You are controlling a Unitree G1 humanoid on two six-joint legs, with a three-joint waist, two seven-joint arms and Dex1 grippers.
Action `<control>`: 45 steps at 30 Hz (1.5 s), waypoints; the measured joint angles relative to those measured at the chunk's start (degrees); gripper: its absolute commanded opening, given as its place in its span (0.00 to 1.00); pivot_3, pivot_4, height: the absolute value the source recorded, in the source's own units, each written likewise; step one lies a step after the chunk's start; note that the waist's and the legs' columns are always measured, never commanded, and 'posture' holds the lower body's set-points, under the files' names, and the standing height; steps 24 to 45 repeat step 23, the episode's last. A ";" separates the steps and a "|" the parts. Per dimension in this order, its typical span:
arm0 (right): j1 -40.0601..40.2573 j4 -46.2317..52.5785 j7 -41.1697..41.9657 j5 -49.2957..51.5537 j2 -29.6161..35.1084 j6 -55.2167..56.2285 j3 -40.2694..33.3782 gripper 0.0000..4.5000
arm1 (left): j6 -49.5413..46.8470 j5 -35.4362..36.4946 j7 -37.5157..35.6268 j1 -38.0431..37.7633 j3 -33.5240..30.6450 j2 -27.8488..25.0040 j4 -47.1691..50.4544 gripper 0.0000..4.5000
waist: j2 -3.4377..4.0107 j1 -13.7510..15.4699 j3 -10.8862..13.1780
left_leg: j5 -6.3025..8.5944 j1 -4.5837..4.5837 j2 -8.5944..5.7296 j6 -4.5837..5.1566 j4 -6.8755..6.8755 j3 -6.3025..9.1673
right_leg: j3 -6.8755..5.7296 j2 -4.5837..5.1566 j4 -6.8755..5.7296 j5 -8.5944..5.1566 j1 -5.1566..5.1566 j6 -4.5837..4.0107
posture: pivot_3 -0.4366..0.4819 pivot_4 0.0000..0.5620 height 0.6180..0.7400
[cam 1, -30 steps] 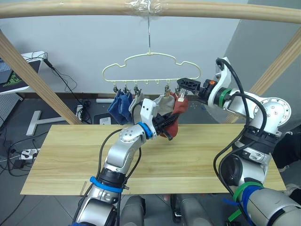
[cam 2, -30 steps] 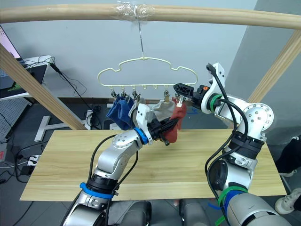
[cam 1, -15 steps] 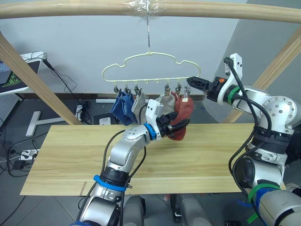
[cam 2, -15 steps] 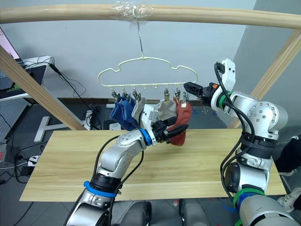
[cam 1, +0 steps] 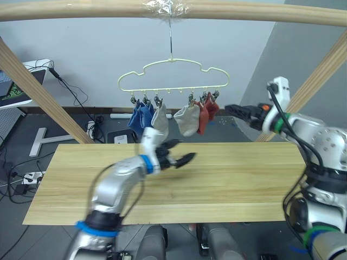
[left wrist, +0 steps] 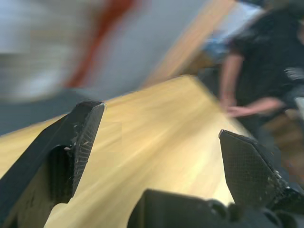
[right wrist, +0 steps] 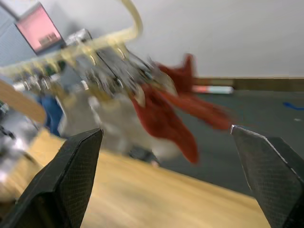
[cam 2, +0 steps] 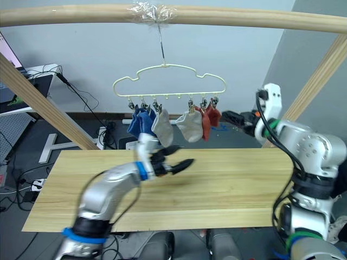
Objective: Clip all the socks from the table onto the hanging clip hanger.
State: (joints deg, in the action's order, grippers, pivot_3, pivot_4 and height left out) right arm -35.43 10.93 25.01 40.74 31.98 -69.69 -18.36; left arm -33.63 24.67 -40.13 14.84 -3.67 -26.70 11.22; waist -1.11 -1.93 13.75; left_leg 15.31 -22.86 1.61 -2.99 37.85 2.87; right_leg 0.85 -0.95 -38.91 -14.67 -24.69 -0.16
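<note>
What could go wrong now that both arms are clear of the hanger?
The two rust-red knit socks hang bunched together at the right end of the pale yellow-green wire clip hanger; a shallow bite there could let one drop. The load looks uneven, so the hanger may tilt on its hook. The left gripper, jaws open, could brush the light grey sock if raised.

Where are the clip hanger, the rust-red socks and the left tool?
clip hanger (cam 1: pixel 172 66): left eye view, top of its wire arch.
rust-red socks (cam 1: pixel 206 115): left eye view, hanging knit body.
left tool (cam 1: pixel 181 157): left eye view, between its open fingertips.
</note>
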 measured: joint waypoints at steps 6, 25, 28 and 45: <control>9.35 4.98 13.72 -3.45 9.24 13.60 7.19 1.00 | -1.51 2.54 -1.57 -2.95 -6.54 -8.01 3.02 0.99 | -0.13 0.13 -0.05 | -0.01 0.01 -0.06 0.02 0.04 -0.10 | 0.08 0.01 0.14 -0.05 0.07 0.10 | 0.53 0.33 1.00; 19.99 0.92 27.61 -9.93 15.05 34.67 6.20 1.00 | 4.40 1.27 -6.07 -16.18 -25.75 -19.52 -6.24 0.99 | -0.43 1.89 -0.43 | -0.06 0.13 0.07 -0.01 0.08 -0.14 | 0.05 0.14 0.05 -0.01 0.14 0.07 | 0.57 0.23 1.00; 19.99 0.92 27.61 -9.93 15.05 34.67 6.20 1.00 | 4.40 1.27 -6.07 -16.18 -25.75 -19.52 -6.24 0.99 | -0.43 1.89 -0.43 | -0.06 0.13 0.07 -0.01 0.08 -0.14 | 0.05 0.14 0.05 -0.01 0.14 0.07 | 0.57 0.23 1.00; 19.99 0.92 27.61 -9.93 15.05 34.67 6.20 1.00 | 4.40 1.27 -6.07 -16.18 -25.75 -19.52 -6.24 0.99 | -0.43 1.89 -0.43 | -0.06 0.13 0.07 -0.01 0.08 -0.14 | 0.05 0.14 0.05 -0.01 0.14 0.07 | 0.57 0.23 1.00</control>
